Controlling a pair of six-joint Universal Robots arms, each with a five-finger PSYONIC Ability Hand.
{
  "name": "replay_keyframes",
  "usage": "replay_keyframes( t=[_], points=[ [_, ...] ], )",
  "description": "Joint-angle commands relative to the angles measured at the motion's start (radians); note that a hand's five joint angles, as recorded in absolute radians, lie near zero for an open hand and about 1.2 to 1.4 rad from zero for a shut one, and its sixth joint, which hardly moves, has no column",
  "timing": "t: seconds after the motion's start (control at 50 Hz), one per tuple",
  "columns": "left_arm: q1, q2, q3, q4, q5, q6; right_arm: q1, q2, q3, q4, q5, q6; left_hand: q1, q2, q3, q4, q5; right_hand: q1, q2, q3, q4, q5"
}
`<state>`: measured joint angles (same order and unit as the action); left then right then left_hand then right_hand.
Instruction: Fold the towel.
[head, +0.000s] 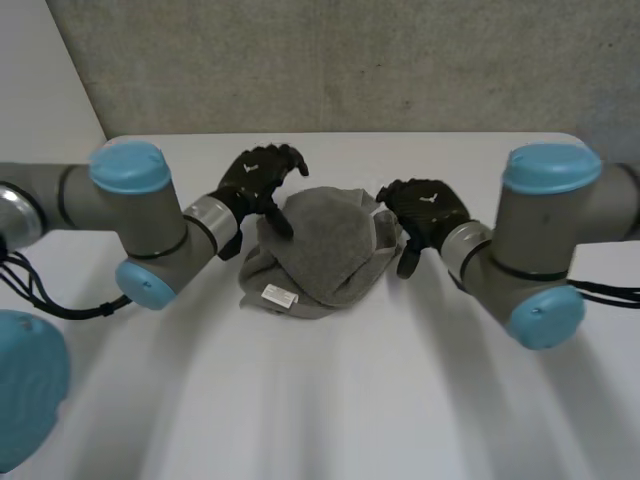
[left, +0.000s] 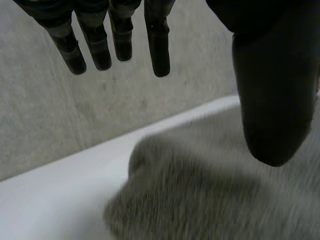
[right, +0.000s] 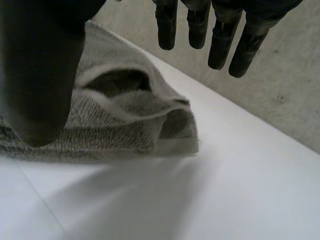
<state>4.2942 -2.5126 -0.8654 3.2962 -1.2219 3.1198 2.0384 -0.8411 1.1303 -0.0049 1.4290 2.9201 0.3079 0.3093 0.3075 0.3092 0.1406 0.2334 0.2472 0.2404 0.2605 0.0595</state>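
Grey towel (head: 322, 250) bunched in lump near table (head: 320, 400) far edge, label (head: 279, 296) showing. Left hand (head: 262, 180) spread, empty, thumb perhaps touching towel. Right hand (head: 425, 212) spread too, empty, just beside towel. Risk: pinch catches several layers, fold goes crooked.

The right hand (right: 40, 75) hangs over a white table (right: 225, 190), its fingers (right: 220, 45) straight and spread away from the thumb, with nothing between them. A grey towel (right: 125, 115) lies bunched on the table under the thumb side of the hand. Its layers are folded over one another, with a dark hollow showing between two folds. The fingertips hang beyond the towel's edge, before a grey wall (right: 290, 90). Whether the thumb touches the towel cannot be told.
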Motion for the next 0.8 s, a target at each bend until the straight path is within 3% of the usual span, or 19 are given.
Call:
replay_keyframes(
  t=[0.02,0.04,0.08,0.12,0.2,0.24,0.36,0.46,0.58,0.66,0.7,0.72,0.74,0.78,0.8],
  points=[
    [-0.001,-0.092,0.052,-0.029,-0.002,0.060,0.017,0.086,-0.055,0.017,0.087,-0.007,0.590,0.588,0.590,0.588,0.583,-0.059,-0.073,-0.066,-0.086,-0.060],
    [-0.001,-0.092,0.052,-0.029,-0.002,0.060,0.017,0.086,-0.049,0.017,0.091,-0.006,0.593,0.591,0.593,0.591,0.585,-0.059,-0.073,-0.066,-0.086,-0.060],
    [-0.001,-0.086,0.043,-0.047,-0.002,0.062,0.017,0.083,-0.046,0.017,0.093,-0.006,1.028,1.027,1.029,1.027,1.021,-0.059,-0.073,-0.066,-0.086,-0.060],
    [-0.004,-0.078,0.036,-0.070,-0.004,0.063,0.016,0.079,-0.040,0.019,0.094,-0.007,1.088,1.086,1.088,1.086,1.081,-0.059,-0.073,-0.066,-0.086,-0.060],
    [-0.010,-0.037,0.014,-0.144,-0.011,0.062,0.003,0.047,-0.012,0.025,0.099,-0.007,1.088,1.087,1.089,1.087,1.081,-0.059,-0.073,-0.066,-0.086,-0.060],
    [-0.010,0.041,-0.035,-0.237,-0.045,0.063,-0.003,0.033,0.000,0.025,0.100,-0.006,1.088,1.087,1.089,1.087,1.081,-0.059,-0.073,-0.066,-0.086,-0.060],
    [0.016,0.187,-0.199,-0.322,-0.120,0.063,-0.017,-0.021,0.049,0.025,0.091,-0.006,1.088,1.087,1.089,1.087,1.081,-0.059,-0.073,-0.066,-0.086,-0.060],
    [0.142,0.436,-0.574,-0.290,-0.142,0.065,-0.006,-0.049,0.080,0.025,0.091,-0.010,1.088,1.087,1.089,1.087,1.081,-0.059,-0.073,-0.066,-0.086,-0.060],
    [0.246,0.581,-0.851,-0.170,-0.137,0.075,0.014,-0.081,0.115,0.023,0.087,-0.013,1.088,1.087,1.089,1.087,1.081,-0.059,-0.073,-0.066,-0.086,-0.060],
    [0.352,0.717,-1.067,-0.078,-0.075,0.120,0.029,-0.085,0.118,0.025,0.087,-0.015,1.088,1.087,1.089,1.087,1.081,-0.059,-0.073,-0.066,-0.086,-0.060],
    [0.380,0.748,-1.127,-0.060,-0.036,0.137,0.039,-0.087,0.118,0.025,0.087,-0.018,1.045,1.043,1.045,1.043,1.037,-0.059,-0.073,-0.066,-0.086,-0.060],
    [0.401,0.776,-1.174,-0.052,0.002,0.152,0.051,-0.088,0.118,0.025,0.087,-0.028,0.867,0.866,0.868,0.866,0.860,-0.059,-0.073,-0.066,-0.086,-0.060],
    [0.401,0.776,-1.175,-0.052,0.002,0.152,0.061,-0.088,0.120,0.025,0.087,-0.042,0.866,0.864,0.866,0.864,0.858,-0.059,-0.073,-0.066,-0.086,-0.060],
    [0.426,0.807,-1.245,-0.052,0.074,0.175,0.068,-0.088,0.121,0.025,0.088,-0.064,0.553,0.551,0.553,0.552,0.546,-0.059,-0.073,-0.066,-0.086,-0.060],
    [0.433,0.817,-1.268,-0.053,0.093,0.180,0.074,-0.088,0.124,0.025,0.090,-0.082,0.520,0.518,0.520,0.518,0.512,-0.059,-0.073,-0.066,-0.086,-0.060]
  ],
)
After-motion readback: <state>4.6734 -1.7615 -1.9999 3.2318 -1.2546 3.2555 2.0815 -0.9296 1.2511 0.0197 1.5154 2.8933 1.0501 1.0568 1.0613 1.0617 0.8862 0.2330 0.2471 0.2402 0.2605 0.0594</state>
